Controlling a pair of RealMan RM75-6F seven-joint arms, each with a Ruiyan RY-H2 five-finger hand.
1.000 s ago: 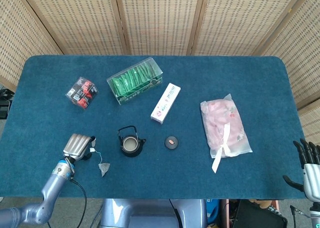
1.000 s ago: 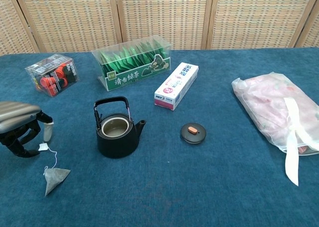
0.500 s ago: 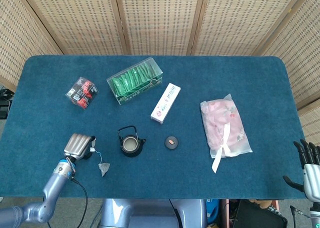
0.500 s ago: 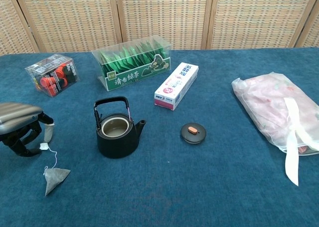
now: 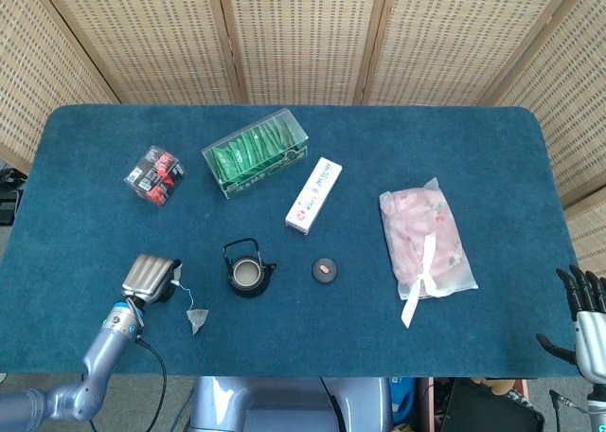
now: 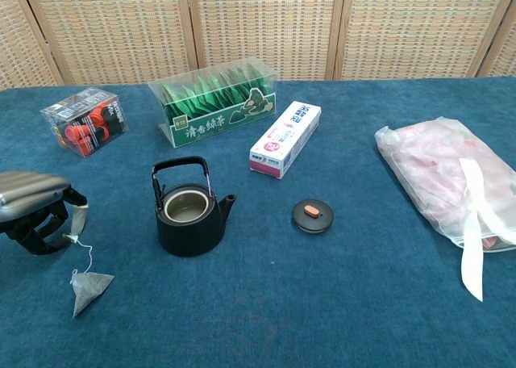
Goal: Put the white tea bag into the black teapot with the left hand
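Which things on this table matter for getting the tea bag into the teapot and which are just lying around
Needed:
tea bag
teapot
left robot hand

Lying about:
lid
green tea box
white carton
red-and-black pack
pink bag

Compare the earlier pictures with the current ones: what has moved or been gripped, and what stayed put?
The left hand has stayed in place beside the black teapot, fingers at the tag of the white tea bag. The bag itself still lies on the cloth, not lifted. Teapot, its lid and the right hand are unchanged.
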